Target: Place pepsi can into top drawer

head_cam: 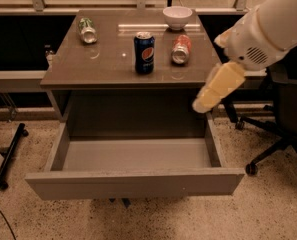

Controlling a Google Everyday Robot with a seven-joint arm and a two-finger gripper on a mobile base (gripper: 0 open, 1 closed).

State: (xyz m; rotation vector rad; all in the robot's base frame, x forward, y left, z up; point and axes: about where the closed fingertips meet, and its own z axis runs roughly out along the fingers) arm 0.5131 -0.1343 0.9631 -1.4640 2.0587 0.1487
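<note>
The pepsi can (pixel 144 53) stands upright near the middle of the brown cabinet top (pixel 103 64). It is dark blue with a silver top. The top drawer (pixel 135 183) is pulled wide open below it, and its grey inside holds nothing. My gripper (pixel 204 102) hangs at the right, pointing down and to the left. It is just beyond the cabinet's right front corner and above the drawer's right wall. It is apart from the can and holds nothing that I can see.
An orange-red can (pixel 180 49) lies on its side right of the pepsi can. A green-white can (pixel 87 30) lies at the back left. A white bowl (pixel 177 17) stands at the back. An office chair (pixel 283 124) stands at the right, and a black stand leg (pixel 10 156) lies at the left.
</note>
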